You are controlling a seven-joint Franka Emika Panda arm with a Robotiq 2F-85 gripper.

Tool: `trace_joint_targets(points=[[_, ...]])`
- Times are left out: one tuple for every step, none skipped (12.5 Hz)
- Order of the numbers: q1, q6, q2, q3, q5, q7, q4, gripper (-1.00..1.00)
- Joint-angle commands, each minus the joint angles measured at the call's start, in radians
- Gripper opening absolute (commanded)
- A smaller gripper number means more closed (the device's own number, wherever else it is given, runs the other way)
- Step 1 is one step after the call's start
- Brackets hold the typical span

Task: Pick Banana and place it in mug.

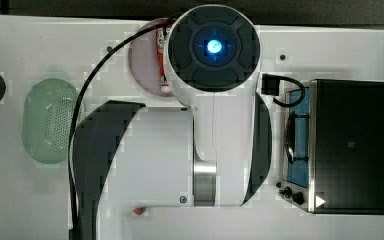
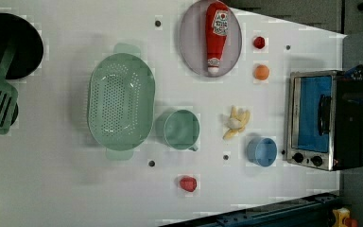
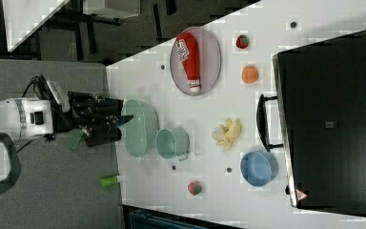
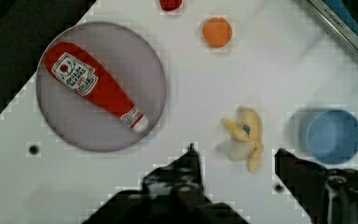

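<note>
We look down past the open claw [image 4: 235, 161], its two dark fingers spread wide and holding nothing, at a white table [image 4: 270, 79] laid out with toy kitchenware. Farthest to the claw's left in the wrist view lies a red ketchup bottle [image 4: 93, 86] on its side on a round grey plate [image 4: 60, 116], probably parked there as clutter to tell apart from the target. Ahead of the claw sit a small red fruit [image 4: 170, 3], cut off at the edge, and a round orange fruit [image 4: 217, 32]. The banana [image 4: 244, 137], pale yellow and partly peeled, lies between the spread fingers and just beyond their tips, which suggests we are lined up for a descent onto it, not yet in contact. To the claw's right stands a blue cup [image 4: 334, 136], and beyond it the corner of a toaster oven [image 4: 349, 23], mostly out of frame. In the left view the mug [image 2: 180, 129], dull green, stands upright just beside a pale-green colander [image 2: 120, 101] and a little apart from the banana, mouth up and ready to receive it. In the top view the arm's own white body blocks most of the table, and the claw's wrist end is cut off in the wrist view.
</note>
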Motion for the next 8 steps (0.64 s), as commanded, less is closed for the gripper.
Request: trace_joint_targets(points=[[-0.012, -0.195, -0.405, -0.029, -0.023, -0.013, -0.22, 0.76], [-0.012, -0.193, -0.399, -0.029, -0.023, -0.013, -0.233, 0.98], [-0.012, -0.177, -0.389, -0.029, -0.023, -0.013, -0.257, 1.0], [-0.012, -0.142, -0.376, -0.029, -0.023, -0.013, -0.286, 1.0], [-0.012, -0.088, -0.359, -0.029, -0.023, -0.013, -0.321, 1.0], [-0.012, -0.018, -0.339, -0.03, -0.023, -0.013, -0.361, 1.0], [-0.012, 0.058, -0.317, -0.03, -0.023, -0.013, -0.405, 1.0], [-0.012, 0.132, -0.292, -0.03, -0.023, -0.013, -0.45, 1.0]])
